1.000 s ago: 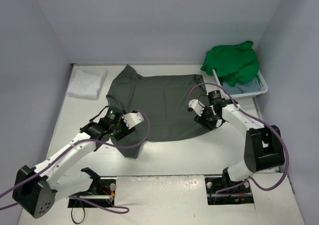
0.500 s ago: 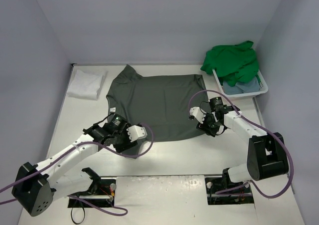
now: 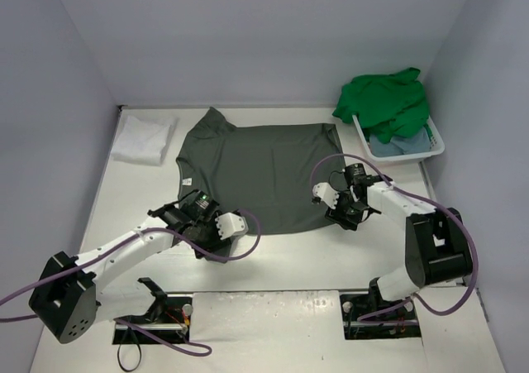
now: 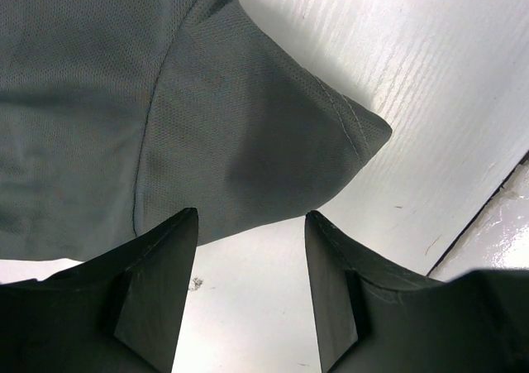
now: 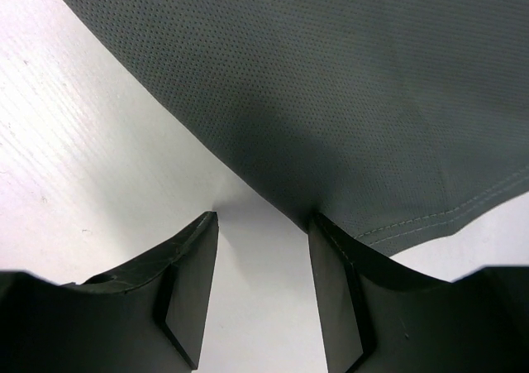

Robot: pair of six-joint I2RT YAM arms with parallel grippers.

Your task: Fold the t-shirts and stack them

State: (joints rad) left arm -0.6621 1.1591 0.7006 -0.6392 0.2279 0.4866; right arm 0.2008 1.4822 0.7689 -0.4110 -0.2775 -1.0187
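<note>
The dark grey-olive t-shirt lies spread flat on the table, between the two arms and reaching away from both; the left pincer sits low over the shirt's near sleeve, and the right pincer sits low at the shirt's near hem corner on the other side.

In the left wrist view the left pincer stands parted with only bare table in its gap; the sleeve lies just ahead of its fingertips, its rounded edge reaching about to their tips.

In the right wrist view the right pincer is likewise spread and holds nothing; the stitched hem runs just ahead, and the cloth edge meets the tip of one of its fingers.

Well beyond the left pincer, off to its left, rests a folded white t-shirt; beyond the right pincer a bright green t-shirt is heaped over a light blue t-shirt in a white basket.
</note>
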